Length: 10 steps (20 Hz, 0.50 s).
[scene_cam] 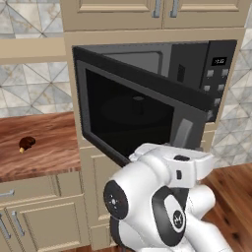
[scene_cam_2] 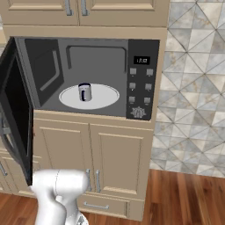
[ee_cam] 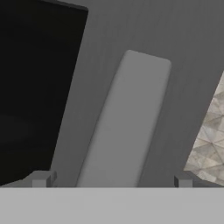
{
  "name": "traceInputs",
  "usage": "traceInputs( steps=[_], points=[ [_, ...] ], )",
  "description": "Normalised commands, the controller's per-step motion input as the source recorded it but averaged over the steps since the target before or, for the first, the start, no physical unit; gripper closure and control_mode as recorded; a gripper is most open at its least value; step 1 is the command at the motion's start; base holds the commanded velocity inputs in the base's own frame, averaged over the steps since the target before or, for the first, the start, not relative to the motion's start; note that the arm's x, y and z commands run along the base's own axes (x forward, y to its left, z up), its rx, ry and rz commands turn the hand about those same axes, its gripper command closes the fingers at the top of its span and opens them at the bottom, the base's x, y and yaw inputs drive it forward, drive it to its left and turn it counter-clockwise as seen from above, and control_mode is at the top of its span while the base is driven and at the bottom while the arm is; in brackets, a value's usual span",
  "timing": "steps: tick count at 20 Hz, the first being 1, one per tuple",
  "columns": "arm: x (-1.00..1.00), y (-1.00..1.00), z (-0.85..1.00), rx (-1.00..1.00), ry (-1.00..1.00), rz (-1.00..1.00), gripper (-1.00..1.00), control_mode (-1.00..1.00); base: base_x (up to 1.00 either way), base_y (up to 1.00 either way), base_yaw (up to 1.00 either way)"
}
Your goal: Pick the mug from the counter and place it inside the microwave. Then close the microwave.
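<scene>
Grey, the mug (scene_cam_2: 84,92) stood upright on the white round plate (scene_cam_2: 107,97) inside the microwave (scene_cam_2: 143,79), well beyond the claw (ee_cam: 111,180) and apart from it. The claw was spread wide and held nothing, its two tips either side of the pale bar handle (ee_cam: 124,122) on the half-open door (scene_cam: 133,110), close in front of it. Off to the claw's left, a small brown lump (scene_cam: 26,143) lay on the wooden desk (scene_cam: 49,147).
</scene>
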Motion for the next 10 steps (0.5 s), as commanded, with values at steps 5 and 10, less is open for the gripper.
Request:
traceInputs(
  steps=[5,10],
  points=[
    [0.53,-0.31,0.15,0.0,0.09,0.02,-1.0,-1.0,0.0,0.0,0.0],
    [0.65,-0.36,0.12,0.0,0.06,0.03,-1.0,-1.0,0.0,0.0,0.0]
  ],
)
